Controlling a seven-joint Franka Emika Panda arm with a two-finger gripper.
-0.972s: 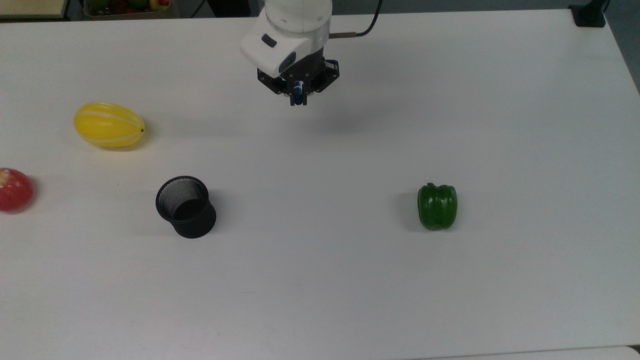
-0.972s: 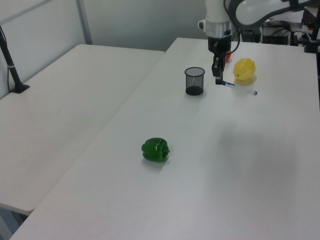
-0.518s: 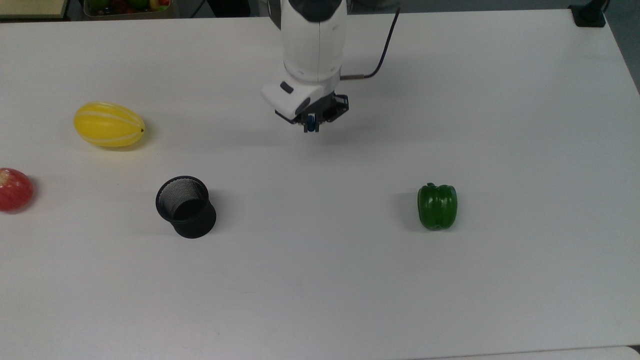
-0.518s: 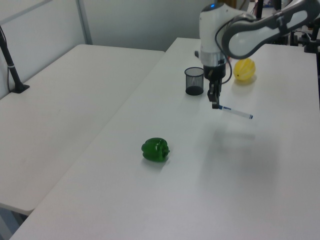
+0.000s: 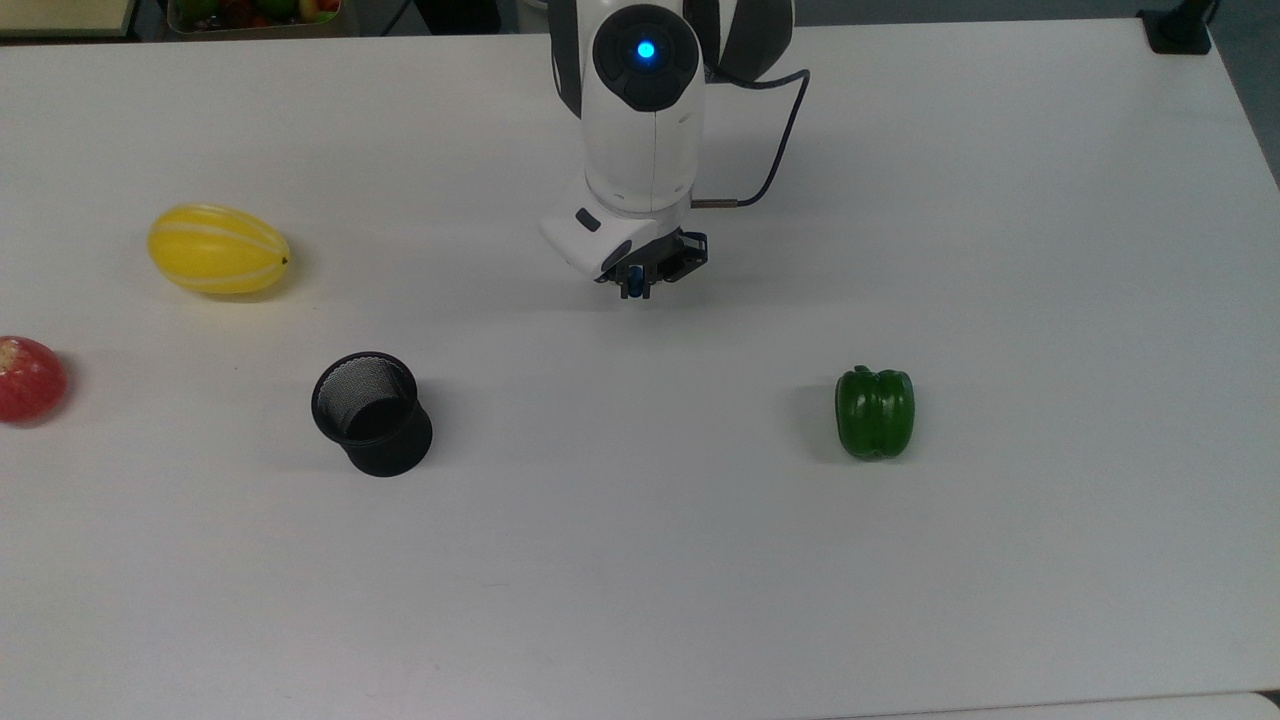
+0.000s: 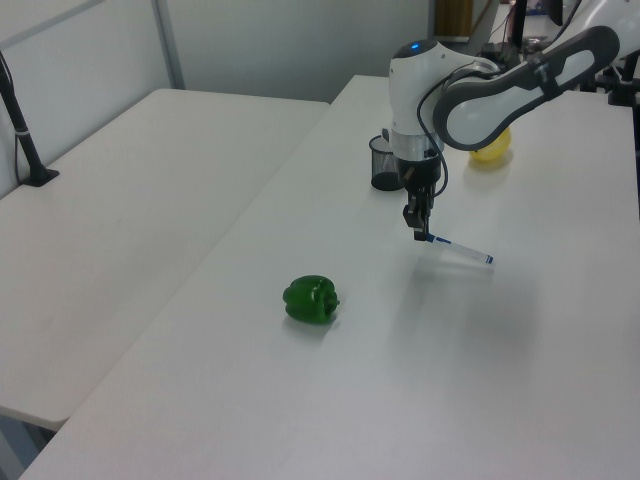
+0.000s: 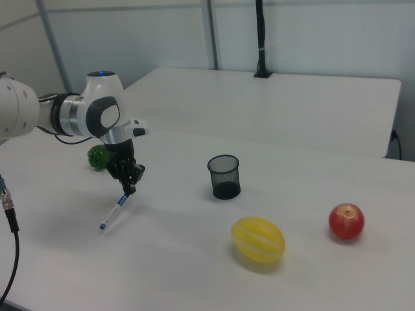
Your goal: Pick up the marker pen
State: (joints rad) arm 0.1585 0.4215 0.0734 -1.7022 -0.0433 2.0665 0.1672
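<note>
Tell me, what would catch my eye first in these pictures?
Probably the white robot arm, its gripper holding a marker pen by one end so that the pen slants out above the white table. Then the bright things lying around: a green pepper, a yellow melon, a red apple and a black mesh cup.

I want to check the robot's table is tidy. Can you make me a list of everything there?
Surface: white table, bare between items.
Job's things: marker pen held by one end, slanting down, far end free.
Clutter: black mesh cup, green pepper, yellow melon, red apple, each apart.
Hand: hand shut on the marker pen.
Cables: black cable at the wrist.
Surroundings: second white table; black post.
</note>
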